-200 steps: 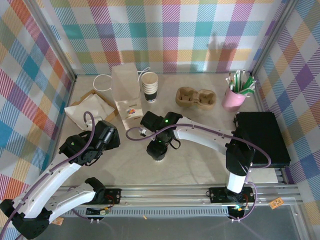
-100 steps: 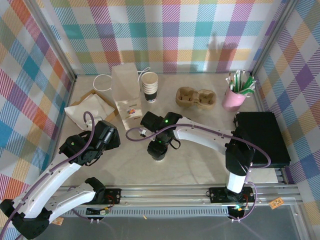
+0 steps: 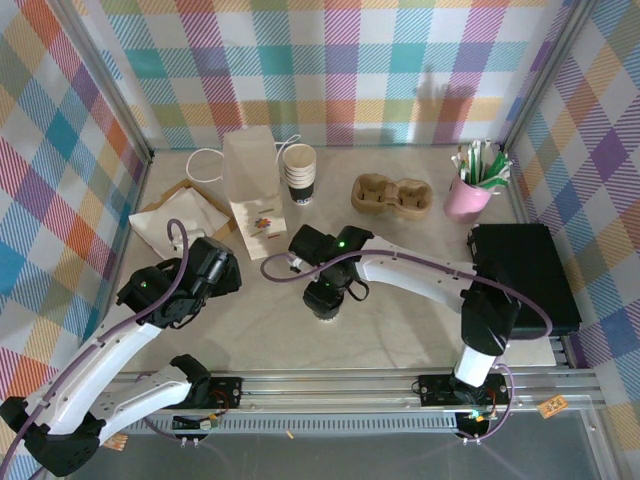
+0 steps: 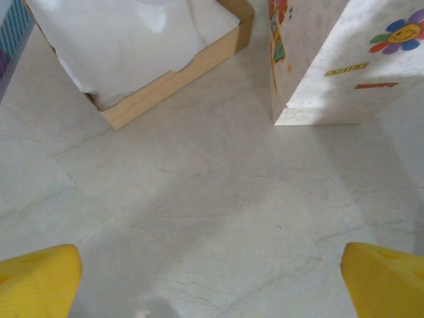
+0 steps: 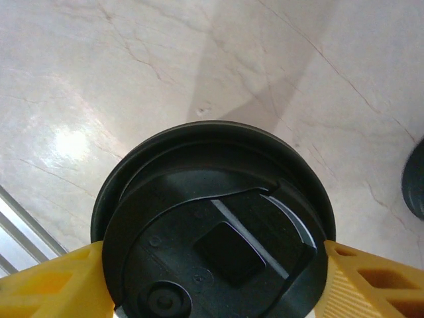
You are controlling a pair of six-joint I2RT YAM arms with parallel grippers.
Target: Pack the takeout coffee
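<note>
Right wrist view: upright takeout coffee [image 5: 213,218] sits inside the right pincer [image 5: 212,260], fingers at nine and three o'clock; grip unclear. Left pincer [image 4: 212,281] wide, farther off.

Wall of the takeout coffee [image 5: 213,228] hidden, seemingly beneath its top; rim cropped.

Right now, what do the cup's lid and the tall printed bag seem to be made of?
Lid: probably black plastic, semi-gloss; moulded ridges and a raised tab catch light. Bag: likely white paper, matte; sharp folded edges, printed flower.
</note>
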